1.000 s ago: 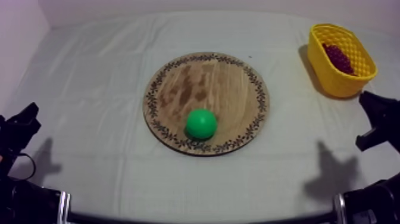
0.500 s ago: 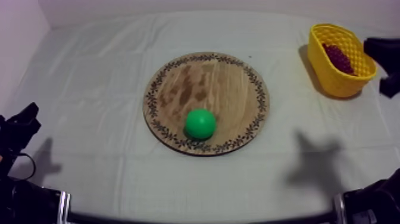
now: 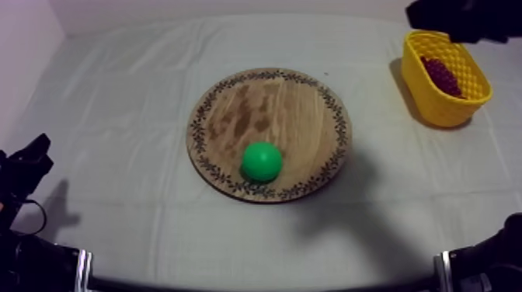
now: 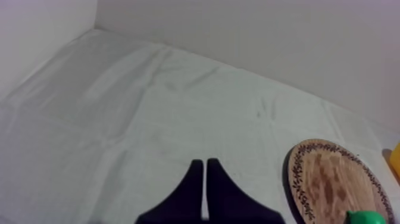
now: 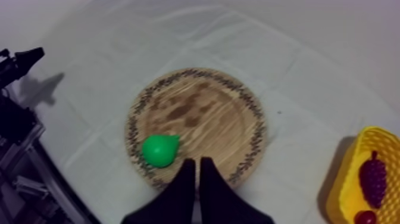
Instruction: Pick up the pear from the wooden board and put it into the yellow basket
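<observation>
**Pear on the board, both grippers closed on nothing**

Top view: The round wooden board [image 3: 268, 116] lies at the middle of the table [image 3: 116, 101]. The green pear [image 3: 262, 161] sits on it, close to the part of the rim nearest the table's front edge. The yellow basket [image 3: 435, 105] stands at the far right corner with grapes [image 3: 441, 75] inside. The right arm [image 3: 464, 17] hangs above that corner, over the basket's far rim. The left gripper [image 3: 31, 155] sits low by the front left corner, well apart from the board.

Left wrist view: The left gripper [image 4: 204, 162] has its two black fingers pressed together in a narrow wedge over bare cloth, holding nothing. The board [image 4: 333, 179] lies off to one side, with a sliver of the pear [image 4: 364, 218] at its rim.

Right wrist view: The right gripper [image 5: 197, 161] also has its fingers together, empty, high up near the basket. The pear [image 5: 159, 149] lies on the board well below the fingers, apart from them. The basket [image 5: 348, 190] holds the grapes [image 5: 373, 177] and a small red fruit [image 5: 364, 218].
</observation>
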